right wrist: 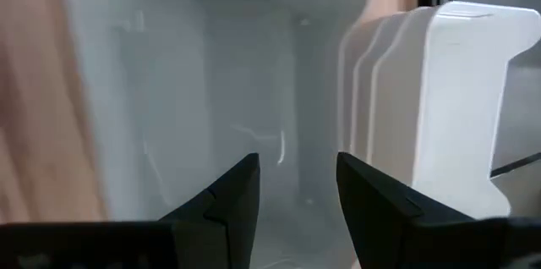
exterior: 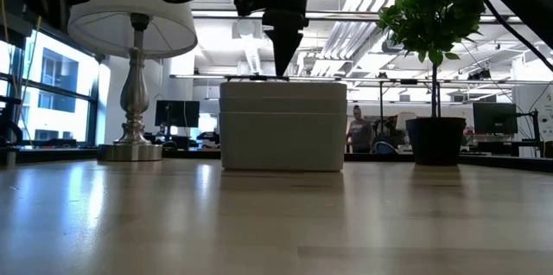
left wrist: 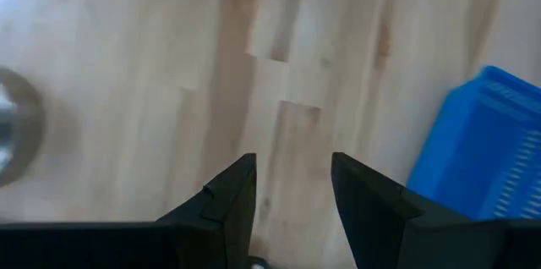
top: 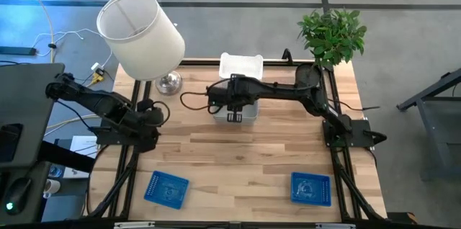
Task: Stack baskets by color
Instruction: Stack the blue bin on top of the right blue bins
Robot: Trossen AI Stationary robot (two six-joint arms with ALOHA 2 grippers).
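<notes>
A translucent grey basket stack (top: pixel 245 108) (right wrist: pixel 211 91) rests on its base at the table's middle. Right behind it, at the far edge, is a white basket stack (top: pixel 241 64) (right wrist: pixel 448 91). My right gripper (top: pixel 234 116) (right wrist: pixel 296 163) hangs open just above the grey stack, pointing steeply down, with nothing between its fingers. In the low view it (exterior: pixel 285 59) stands over the stack's top (exterior: pixel 282 85). Two blue baskets (top: pixel 167 188) (top: pixel 311 189) lie apart near the front edge. My left gripper (top: pixel 150 117) (left wrist: pixel 292 163) is open above bare wood at the left, with one blue basket (left wrist: pixel 482 150) ahead of it.
A lamp with a big white shade (top: pixel 140 34) stands at the far left, its metal base (top: pixel 169 83) on the table. A potted plant (top: pixel 331 36) is at the far right corner. Bare wood lies between the stacks and the blue baskets.
</notes>
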